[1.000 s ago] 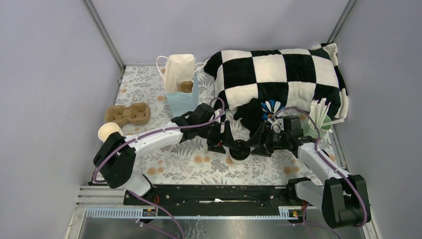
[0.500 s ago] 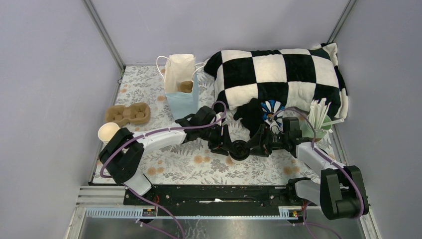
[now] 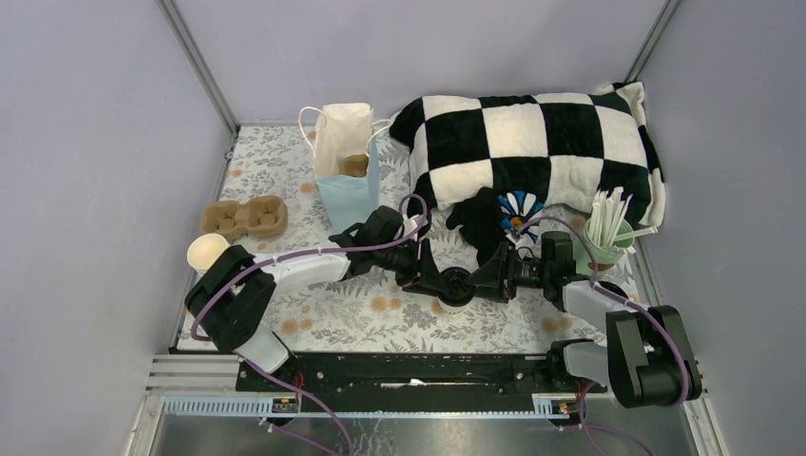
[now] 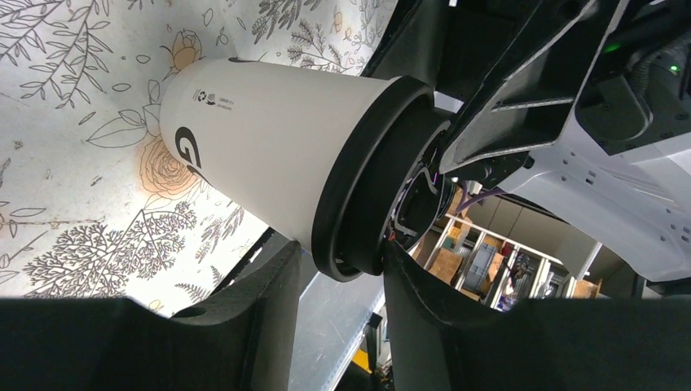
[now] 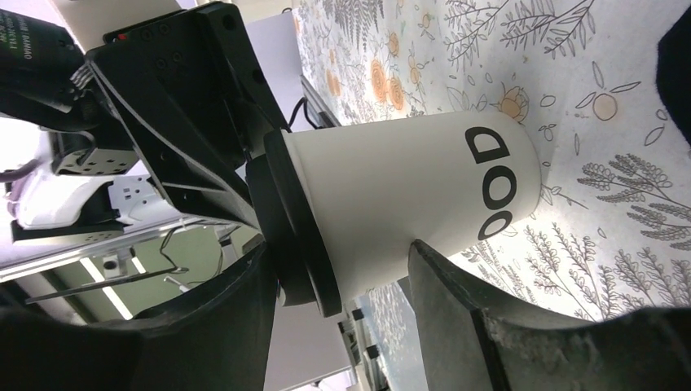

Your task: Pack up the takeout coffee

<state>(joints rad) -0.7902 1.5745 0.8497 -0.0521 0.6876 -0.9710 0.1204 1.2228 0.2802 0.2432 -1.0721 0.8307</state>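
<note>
The takeout coffee (image 3: 456, 302) is a cream-white paper cup with a black lid, standing on the floral cloth mid-table. It shows in the left wrist view (image 4: 269, 155) with its lid (image 4: 358, 195), and in the right wrist view (image 5: 415, 187). My left gripper (image 3: 439, 281) reaches it from the left. One finger sits under the lid rim against the cup wall and the other on the lid top (image 4: 342, 277). My right gripper (image 3: 475, 283) reaches it from the right, one finger on the lid top and one on the cup wall (image 5: 334, 277).
A blue and white paper bag (image 3: 347, 161) stands behind the left arm. A brown cardboard cup carrier (image 3: 244, 217) and a stack of cream cups (image 3: 207, 252) are at the left. A mint-green cup of straws (image 3: 608, 233) and a black-and-white checkered cushion (image 3: 532, 142) are at the right and back.
Both arms have lowered and drawn closer in on the cup. The grippers now cover more of it in the top view. The cup has stayed where it was.
</note>
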